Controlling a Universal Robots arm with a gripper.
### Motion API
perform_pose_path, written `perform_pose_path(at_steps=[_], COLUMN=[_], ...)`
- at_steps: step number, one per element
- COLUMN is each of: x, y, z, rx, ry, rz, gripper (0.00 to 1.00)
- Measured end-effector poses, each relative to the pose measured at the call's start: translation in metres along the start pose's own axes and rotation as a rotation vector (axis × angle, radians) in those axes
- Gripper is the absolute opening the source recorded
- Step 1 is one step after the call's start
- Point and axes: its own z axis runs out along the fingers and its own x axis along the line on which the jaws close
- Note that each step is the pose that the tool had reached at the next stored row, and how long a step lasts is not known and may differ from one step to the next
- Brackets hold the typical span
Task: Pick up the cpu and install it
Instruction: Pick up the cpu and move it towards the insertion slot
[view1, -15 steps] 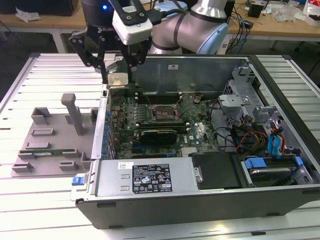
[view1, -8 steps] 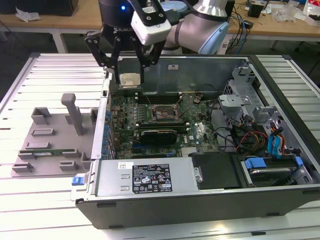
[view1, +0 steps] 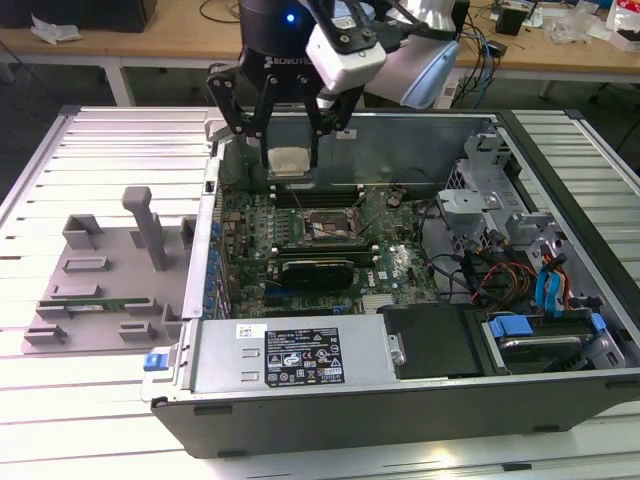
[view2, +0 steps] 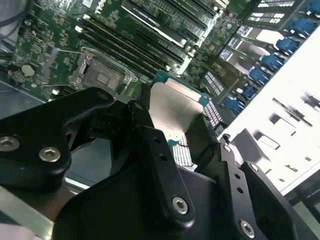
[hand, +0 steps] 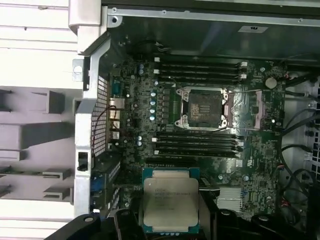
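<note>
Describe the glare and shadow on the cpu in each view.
Exterior view: the cpu, held in the gripper, looks pale and washed out, while the table slats glare white. Second wrist view: its metal top catches a bright sheen, the gripper around it dark. First wrist view: evenly lit, no glare; the table slats are bleached.

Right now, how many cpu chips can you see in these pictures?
1. The cpu is gripped in the pincer, above the motherboard and apart from its empty socket. Another could lie hidden.
</note>
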Motion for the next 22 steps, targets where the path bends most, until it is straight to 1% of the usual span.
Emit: perform_pose_path(at_steps=[6, 10, 11, 13, 16, 17, 19, 20, 22], x=[-0.0286, -0.0409, -0.0430, -0.0529, -0.0650, -0.0706, -0.0827, -0.0860, -0.0863], y=[-0.0012, -0.0018, -0.0019, -0.0023, -0.0025, -0.0020, 0.0010, 0.0049, 0.0103], z=[0.0009, 0.0014, 0.0015, 0.0020, 0.0031, 0.0036, 0.0050, 0.0078, 0.0131], rx=[0.0048, 0.0068, 0.0072, 0.0088, 0.0114, 0.0127, 0.0151, 0.0152, 0.0151], ry=[0.0033, 0.0047, 0.0049, 0.0064, 0.0082, 0.0091, 0.0115, 0.0127, 0.0128], rz=[0.000, 0.000, 0.000, 0.000, 0.000, 0.000, 0.000, 0.000, -0.001], gripper=[0.53, 0.53, 0.53, 0.53, 0.53, 0.53, 0.53, 0.53, 0.53])
